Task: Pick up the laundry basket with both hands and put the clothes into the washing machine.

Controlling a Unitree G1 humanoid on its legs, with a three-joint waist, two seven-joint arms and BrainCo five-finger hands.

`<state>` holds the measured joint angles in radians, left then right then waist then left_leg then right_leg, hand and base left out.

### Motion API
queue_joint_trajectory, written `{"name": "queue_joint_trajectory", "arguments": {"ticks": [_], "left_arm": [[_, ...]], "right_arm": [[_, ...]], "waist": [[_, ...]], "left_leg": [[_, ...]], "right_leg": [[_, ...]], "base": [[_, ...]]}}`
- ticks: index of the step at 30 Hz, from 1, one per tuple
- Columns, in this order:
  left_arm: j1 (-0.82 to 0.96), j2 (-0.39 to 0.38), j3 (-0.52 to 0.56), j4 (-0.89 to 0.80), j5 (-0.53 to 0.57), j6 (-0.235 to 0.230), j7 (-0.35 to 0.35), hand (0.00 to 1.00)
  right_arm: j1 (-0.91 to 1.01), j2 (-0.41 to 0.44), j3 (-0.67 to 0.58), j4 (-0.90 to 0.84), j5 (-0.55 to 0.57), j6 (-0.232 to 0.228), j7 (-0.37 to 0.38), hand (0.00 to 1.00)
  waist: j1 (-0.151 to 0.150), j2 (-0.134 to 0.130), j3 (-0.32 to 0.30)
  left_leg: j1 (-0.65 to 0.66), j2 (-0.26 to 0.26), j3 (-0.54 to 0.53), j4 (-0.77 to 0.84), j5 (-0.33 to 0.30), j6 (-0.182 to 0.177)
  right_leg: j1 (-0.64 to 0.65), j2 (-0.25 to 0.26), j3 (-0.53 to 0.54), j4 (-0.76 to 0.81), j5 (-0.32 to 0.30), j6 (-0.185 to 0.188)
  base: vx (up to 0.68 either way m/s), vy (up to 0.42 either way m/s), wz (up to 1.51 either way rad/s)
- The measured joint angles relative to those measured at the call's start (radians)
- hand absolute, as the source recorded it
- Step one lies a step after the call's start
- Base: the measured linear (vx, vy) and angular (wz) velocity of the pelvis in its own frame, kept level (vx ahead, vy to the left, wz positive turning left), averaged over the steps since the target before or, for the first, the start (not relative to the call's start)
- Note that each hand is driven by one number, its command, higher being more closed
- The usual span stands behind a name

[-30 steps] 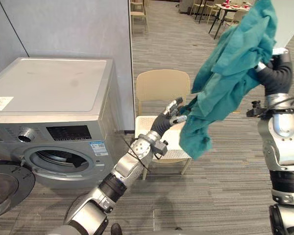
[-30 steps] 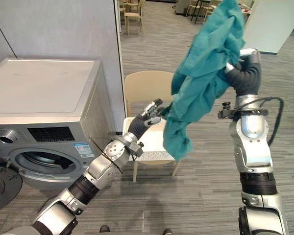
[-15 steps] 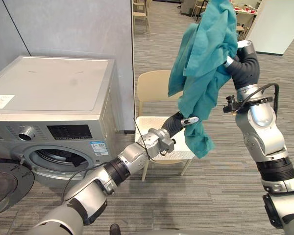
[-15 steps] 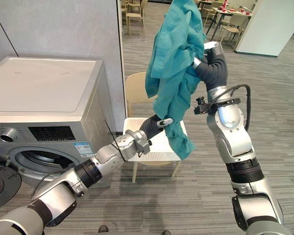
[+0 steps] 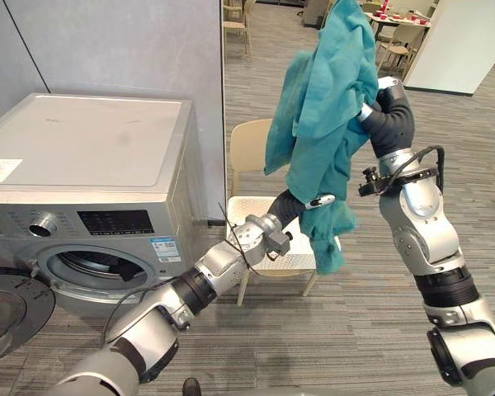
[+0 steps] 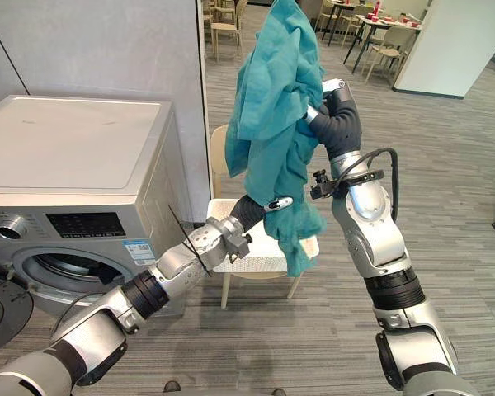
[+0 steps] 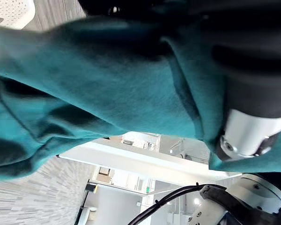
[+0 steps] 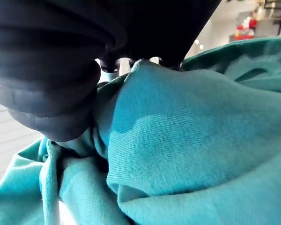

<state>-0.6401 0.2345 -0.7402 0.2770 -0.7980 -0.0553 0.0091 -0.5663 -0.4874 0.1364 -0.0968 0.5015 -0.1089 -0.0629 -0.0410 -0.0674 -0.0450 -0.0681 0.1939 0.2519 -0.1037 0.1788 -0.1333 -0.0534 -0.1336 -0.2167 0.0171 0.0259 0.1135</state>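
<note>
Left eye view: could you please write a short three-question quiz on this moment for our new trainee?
1. True or false: the door of the washing machine is shut.
2. Which item stands on the floor beside the washing machine, behind the teal garment? A) a cream chair B) a laundry basket C) a stool
3. Fill in: the teal garment hangs from the robot's raised ____ hand.

Key: 1 false, the door is swung open; 2 A; 3 right hand.
</note>
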Motion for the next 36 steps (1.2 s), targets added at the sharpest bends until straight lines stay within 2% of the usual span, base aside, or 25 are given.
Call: {"name": "queue_joint_trajectory", "arguments": {"ticks": [11, 12, 15, 20, 25, 28, 36], "left_arm": [[0.081, -0.04, 0.109, -0.018, 0.075, -0.022, 0.086, 1.0], [0.085, -0.041, 0.121, -0.023, 0.076, -0.022, 0.087, 1.0], [0.112, -0.056, 0.186, -0.062, 0.092, -0.032, 0.106, 1.0], [0.128, -0.076, 0.234, -0.093, 0.135, -0.041, 0.128, 1.0], [0.163, -0.082, 0.33, -0.164, 0.253, -0.045, 0.157, 1.0], [0.171, -0.08, 0.424, -0.214, 0.323, -0.066, 0.194, 1.0], [0.355, -0.077, 0.703, -0.413, 0.375, -0.124, 0.24, 1.0]], "right_arm": [[0.059, 0.051, -0.027, 0.047, -0.043, 0.0, -0.032, 1.0], [0.064, 0.053, -0.027, 0.048, -0.044, 0.0, -0.031, 0.0], [0.104, 0.071, -0.057, 0.079, -0.074, 0.001, -0.031, 0.0], [0.16, 0.091, -0.071, 0.082, -0.083, 0.002, -0.044, 0.0], [0.223, 0.114, -0.123, 0.079, -0.086, 0.003, -0.038, 0.0], [0.277, 0.115, -0.158, 0.046, -0.118, 0.003, -0.02, 0.0], [0.386, 0.127, -0.191, -0.044, -0.118, 0.0, 0.063, 0.0]], "waist": [[0.003, -0.005, 0.0], [0.002, -0.005, 0.0], [0.002, -0.004, 0.0], [0.001, -0.002, -0.002], [0.001, 0.0, -0.002], [0.0, 0.003, -0.001], [0.002, 0.057, -0.02]], "left_leg": [[-0.001, 0.0, 0.0, 0.0, 0.0, 0.0], [-0.001, 0.0, 0.0, 0.0, 0.0, 0.0], [0.0, -0.001, 0.001, 0.0, 0.0, 0.0], [0.002, -0.001, 0.004, 0.0, 0.0, 0.0], [0.007, -0.001, 0.009, 0.0, 0.0, 0.0], [0.018, -0.001, 0.009, 0.0, 0.0, 0.0], [0.054, 0.01, 0.026, 0.003, -0.004, -0.005]], "right_leg": [[0.001, 0.001, 0.0, -0.002, 0.001, 0.001], [0.001, 0.001, 0.0, -0.002, 0.001, 0.001], [0.001, 0.001, 0.001, -0.001, 0.001, 0.002], [0.0, 0.001, 0.003, -0.002, 0.001, 0.004], [0.001, 0.001, 0.009, -0.002, 0.001, 0.004], [0.014, 0.001, 0.01, -0.003, 0.002, 0.004], [0.033, 0.013, 0.028, -0.003, -0.002, -0.001]], "base": [[0.0, 0.0, 0.0], [0.0, 0.0, 0.0], [0.0, 0.0, 0.0], [0.0, 0.0, 0.0], [0.0, 0.0, -0.03], [0.0, 0.0, 0.0], [0.0, -0.004, -0.06]]}}
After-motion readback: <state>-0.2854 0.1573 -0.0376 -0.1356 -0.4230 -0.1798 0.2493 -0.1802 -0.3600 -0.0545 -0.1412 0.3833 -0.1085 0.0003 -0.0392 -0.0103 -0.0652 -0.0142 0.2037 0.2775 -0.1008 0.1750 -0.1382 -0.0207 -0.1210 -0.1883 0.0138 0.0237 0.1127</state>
